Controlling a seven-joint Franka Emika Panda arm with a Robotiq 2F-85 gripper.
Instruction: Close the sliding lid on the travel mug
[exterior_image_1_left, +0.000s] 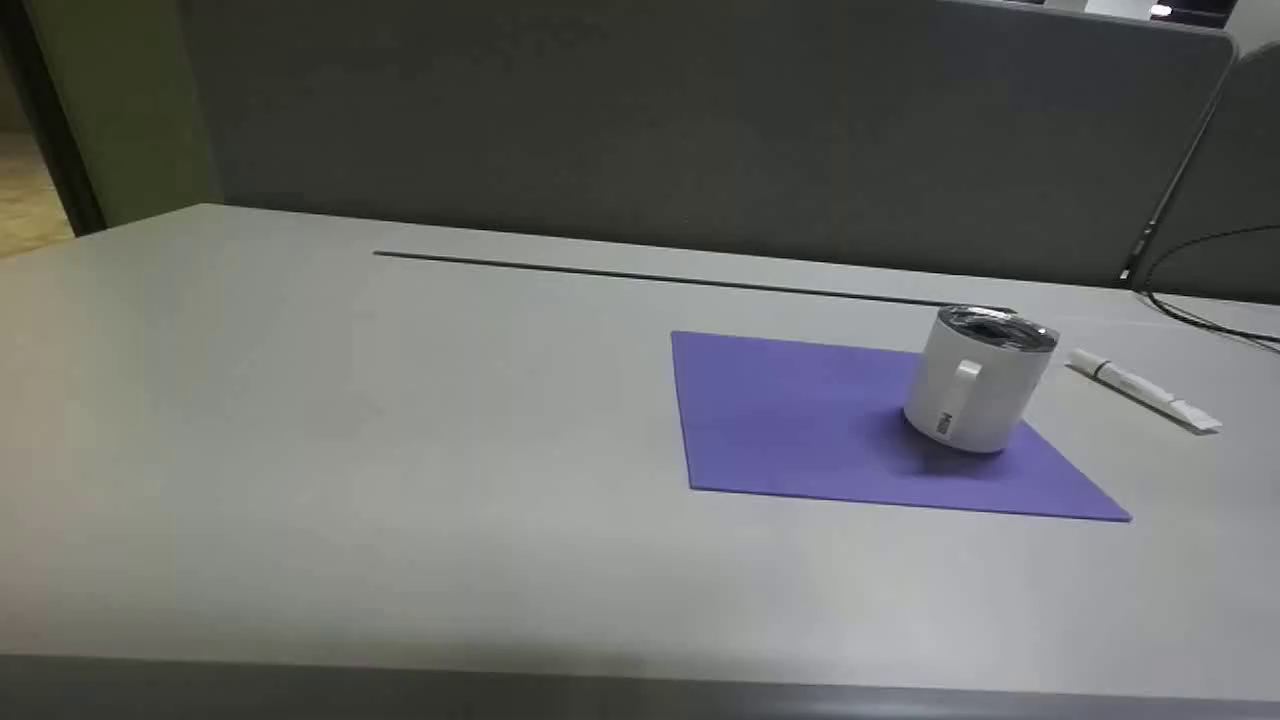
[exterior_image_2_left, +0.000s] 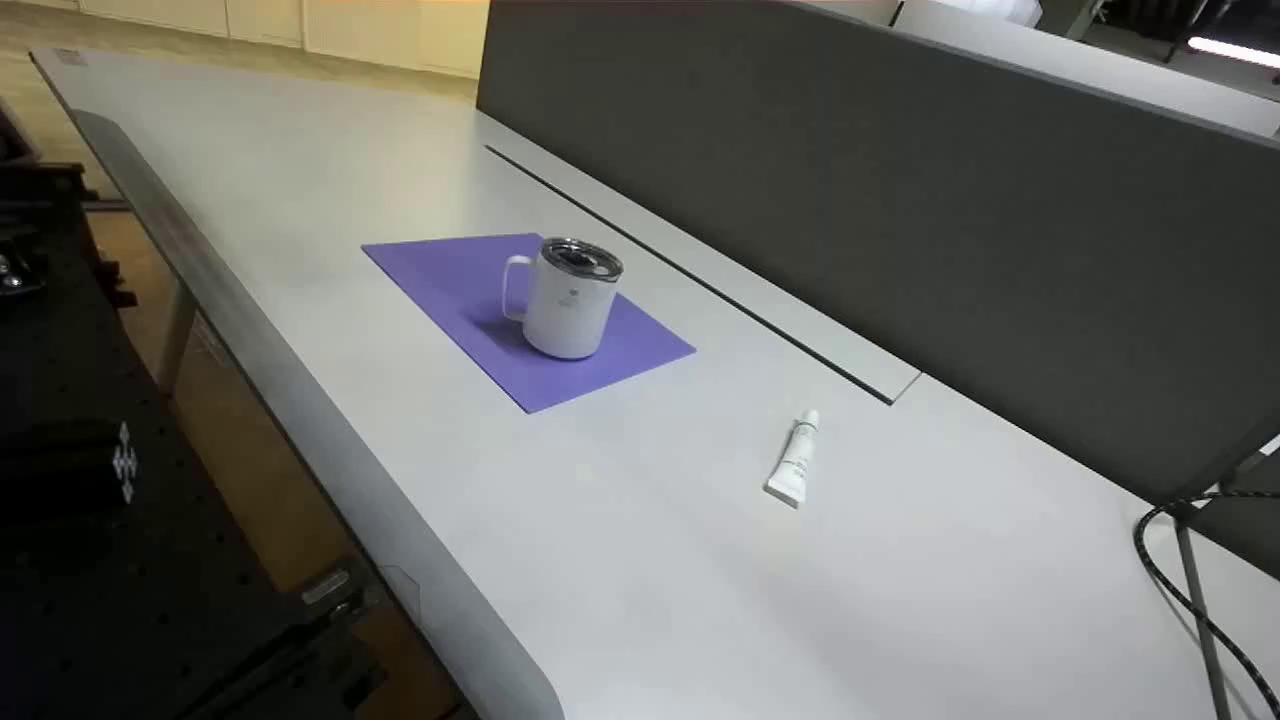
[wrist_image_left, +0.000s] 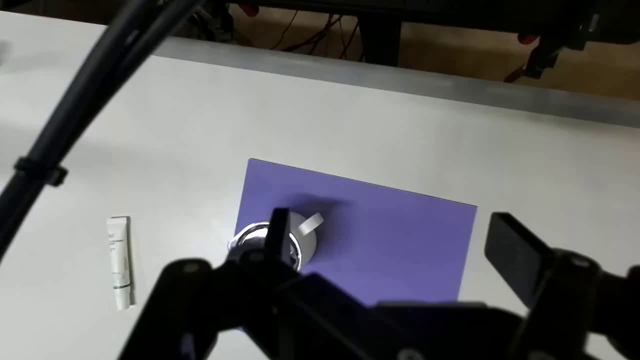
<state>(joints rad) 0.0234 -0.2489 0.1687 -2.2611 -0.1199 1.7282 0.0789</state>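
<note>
The travel mug is white and squat with a handle. It stands upright on a purple mat in both exterior views (exterior_image_1_left: 940, 385) (exterior_image_2_left: 562, 318). Its dark lid with a shiny rim caps it (exterior_image_1_left: 998, 328) (exterior_image_2_left: 582, 259); the slider's position is too small to tell. In the wrist view the mug (wrist_image_left: 309, 245) is at lower left, its lid (wrist_image_left: 253, 234) partly hidden behind one finger. My gripper (wrist_image_left: 393, 242) is open and empty, high above the table, with the mug beneath its left finger in that view. The gripper is in neither exterior view.
The purple mat (exterior_image_1_left: 780, 420) lies under the mug. A white tube (exterior_image_1_left: 1145, 390) (exterior_image_2_left: 795, 460) (wrist_image_left: 119, 262) lies beside the mat. A grey partition (exterior_image_1_left: 600, 120) stands along the table's back edge. A black cable (exterior_image_2_left: 1190, 590) lies at the far corner. A dark slot (exterior_image_1_left: 600, 272) runs along the table.
</note>
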